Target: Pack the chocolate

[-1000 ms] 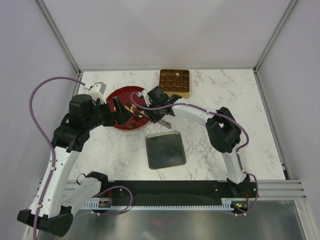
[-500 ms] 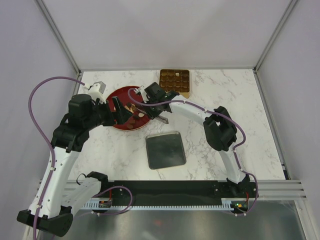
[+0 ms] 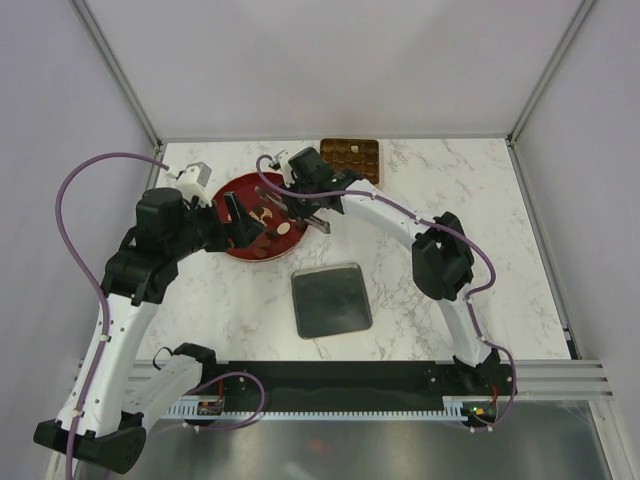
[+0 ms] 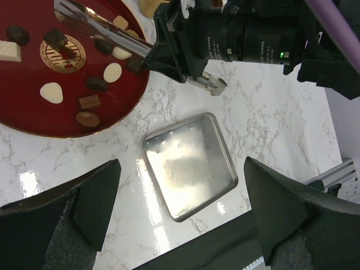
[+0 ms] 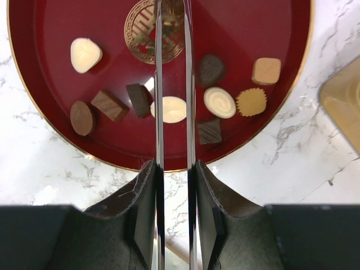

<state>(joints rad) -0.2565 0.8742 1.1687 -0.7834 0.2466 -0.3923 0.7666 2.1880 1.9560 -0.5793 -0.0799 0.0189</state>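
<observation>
I am reading: left gripper spread by the red dish on the marble table — pale walls beyond; right gripper over the dish, grip indeterminable.

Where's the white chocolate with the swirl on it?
In the right wrist view, the swirled chocolate lies in the red dish, just right of the fingers, between a cream oval and a ridged tan piece.

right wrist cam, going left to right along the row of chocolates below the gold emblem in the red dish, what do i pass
oval brown piece → brown squarish piece → dark square piece → cream oval → cream swirl → tan scalloped piece
</observation>
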